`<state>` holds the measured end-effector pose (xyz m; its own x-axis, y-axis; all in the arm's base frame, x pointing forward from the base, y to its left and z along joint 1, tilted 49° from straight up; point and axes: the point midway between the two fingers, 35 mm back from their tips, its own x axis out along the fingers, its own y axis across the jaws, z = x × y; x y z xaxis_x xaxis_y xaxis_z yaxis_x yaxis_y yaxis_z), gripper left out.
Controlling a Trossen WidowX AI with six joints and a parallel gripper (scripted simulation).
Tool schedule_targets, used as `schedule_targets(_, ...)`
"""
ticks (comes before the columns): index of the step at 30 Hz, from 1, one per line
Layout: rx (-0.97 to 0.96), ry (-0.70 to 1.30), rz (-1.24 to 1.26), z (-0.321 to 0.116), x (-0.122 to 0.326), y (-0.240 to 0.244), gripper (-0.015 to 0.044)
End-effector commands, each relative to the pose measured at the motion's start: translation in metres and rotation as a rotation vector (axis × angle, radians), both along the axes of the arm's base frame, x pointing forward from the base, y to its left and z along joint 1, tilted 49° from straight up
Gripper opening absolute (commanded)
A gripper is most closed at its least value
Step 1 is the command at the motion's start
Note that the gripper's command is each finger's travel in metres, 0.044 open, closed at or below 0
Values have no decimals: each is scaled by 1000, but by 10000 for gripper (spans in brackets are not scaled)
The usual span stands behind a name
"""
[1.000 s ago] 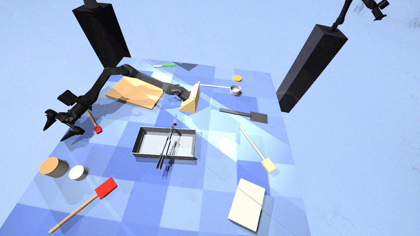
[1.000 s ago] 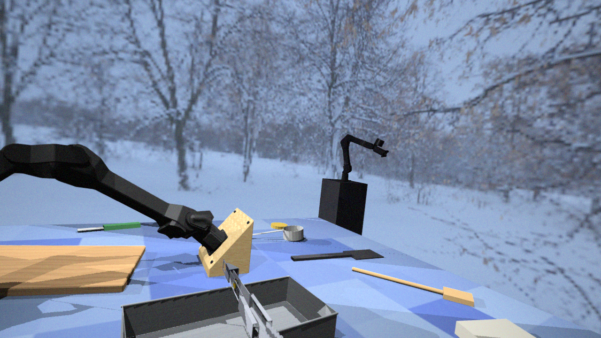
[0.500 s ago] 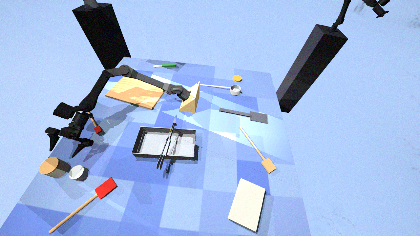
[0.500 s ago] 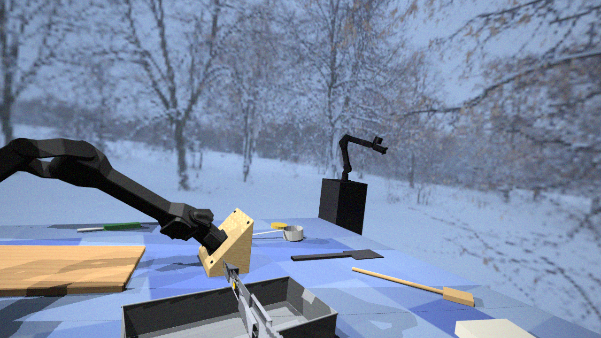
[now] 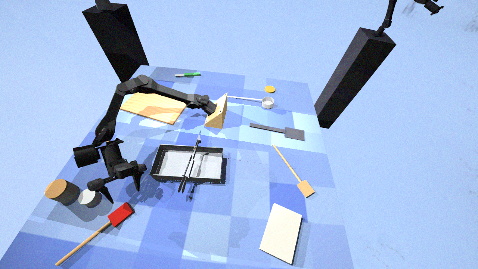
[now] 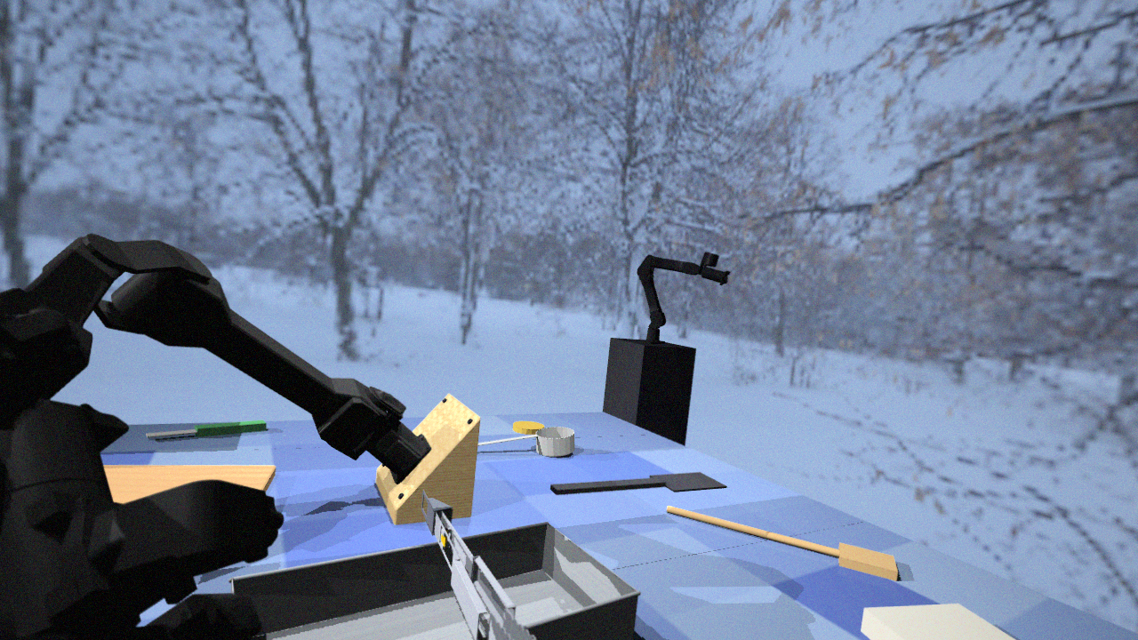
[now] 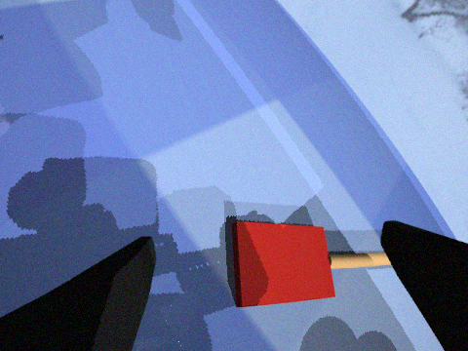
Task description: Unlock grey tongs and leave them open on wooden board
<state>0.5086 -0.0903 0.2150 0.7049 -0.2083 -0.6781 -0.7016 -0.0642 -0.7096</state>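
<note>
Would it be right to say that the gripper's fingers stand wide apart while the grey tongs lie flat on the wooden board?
Not quite: the grey tongs rest across the roasting tin, as the top view shows. The gripper's fingers do stand wide apart.

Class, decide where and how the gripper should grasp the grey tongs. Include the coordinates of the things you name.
Probably from above, fingers straddling both arms of the tongs (image 5: 189, 163) (image 6: 469, 593) over the middle of the roasting tin (image 5: 190, 179) (image 6: 584, 612): they lie across its rims, slim and nearly together, leaving room below.
</note>
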Motion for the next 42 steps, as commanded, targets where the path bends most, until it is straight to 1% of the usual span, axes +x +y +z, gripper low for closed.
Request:
schedule_targets(1,-169,251,157,-47,-21,52,440)
schedule_targets(5,-331,472,306,-81,-53,97,440)
schedule_targets(8,-490,671,449,-106,-79,116,440)
schedule_targets(10,-639,849,593,-124,-102,127,440)
schedule_targets(12,-836,1074,792,-140,-130,138,440)
schedule_targets(14,-1022,1281,985,-146,-153,146,440)
schedule_targets(15,-1083,1348,1049,-147,-160,149,440)
schedule_targets(16,-1104,1370,1071,-147,-162,150,440)
schedule_targets(29,-1104,1370,1071,-147,-162,150,440)
schedule_targets(32,-1104,1371,1071,-142,-161,145,440)
schedule_targets(42,-1104,1370,1071,-146,-160,141,440)
